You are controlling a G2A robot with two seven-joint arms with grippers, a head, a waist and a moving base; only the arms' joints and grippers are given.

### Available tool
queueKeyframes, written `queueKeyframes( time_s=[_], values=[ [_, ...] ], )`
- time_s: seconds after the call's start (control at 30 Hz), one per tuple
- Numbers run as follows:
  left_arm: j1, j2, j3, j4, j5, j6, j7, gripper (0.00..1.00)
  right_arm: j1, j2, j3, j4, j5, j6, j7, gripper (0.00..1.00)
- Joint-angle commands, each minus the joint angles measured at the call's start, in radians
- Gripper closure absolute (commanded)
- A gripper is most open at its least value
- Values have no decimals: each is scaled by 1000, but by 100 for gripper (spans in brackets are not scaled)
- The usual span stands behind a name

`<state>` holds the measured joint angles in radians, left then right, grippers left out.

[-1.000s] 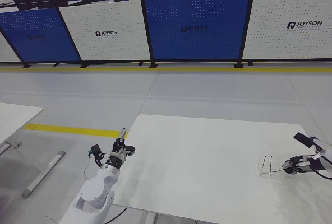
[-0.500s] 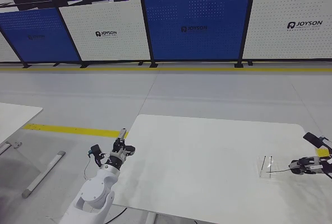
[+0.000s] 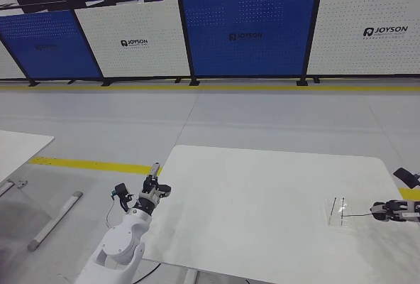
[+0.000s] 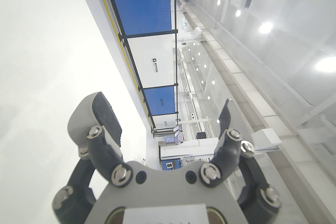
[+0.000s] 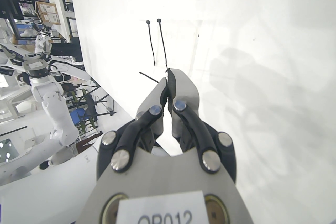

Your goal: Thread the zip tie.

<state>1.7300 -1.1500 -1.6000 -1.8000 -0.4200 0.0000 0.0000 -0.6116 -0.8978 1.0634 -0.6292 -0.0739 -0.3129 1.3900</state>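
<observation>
My right gripper (image 3: 374, 212) (image 5: 167, 78) hovers by the table's right edge, shut on a thin black zip tie (image 3: 357, 214). Its strap runs from the fingertips toward a clear tray (image 3: 332, 221), and a short end (image 5: 148, 77) sticks out beside the fingers. Two more black zip ties (image 5: 151, 42) (image 5: 162, 43) sit in the tray just ahead of the gripper, heads at their far ends. My left gripper (image 3: 153, 175) (image 4: 165, 109) is open and holds nothing. It sits at the table's left edge, near the far-left corner, pointing about level toward the back.
The white table (image 3: 267, 206) is bare between the two arms. Its right edge lies close to my right gripper. Blue and white panels (image 3: 245, 35) stand far behind, and a second table (image 3: 11, 149) is at the far left.
My right gripper has drawn back to the right, away from the tray, taking the held zip tie with it. The left arm has not moved.
</observation>
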Motion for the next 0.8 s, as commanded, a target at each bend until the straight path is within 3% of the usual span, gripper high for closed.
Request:
queueKeyframes(
  time_s=[0.0,0.13,0.23,0.37,0.53,0.77],
  values=[
    [0,0,0,0,0,0,0,0,0,0,0,0,0,0,0,100],
    [0,0,0,0,0,0,0,0,-3,0,0,-3,1,0,-7,100],
    [0,0,0,0,0,0,0,0,-34,6,20,-44,34,-27,-42,100],
    [0,0,0,0,0,0,0,0,-107,30,83,-184,120,-27,-18,100],
    [0,0,0,0,0,0,0,0,-268,55,153,-442,190,-27,-71,100],
    [0,0,0,0,0,0,0,0,-268,55,153,-442,190,-27,-71,100]
  ],
)
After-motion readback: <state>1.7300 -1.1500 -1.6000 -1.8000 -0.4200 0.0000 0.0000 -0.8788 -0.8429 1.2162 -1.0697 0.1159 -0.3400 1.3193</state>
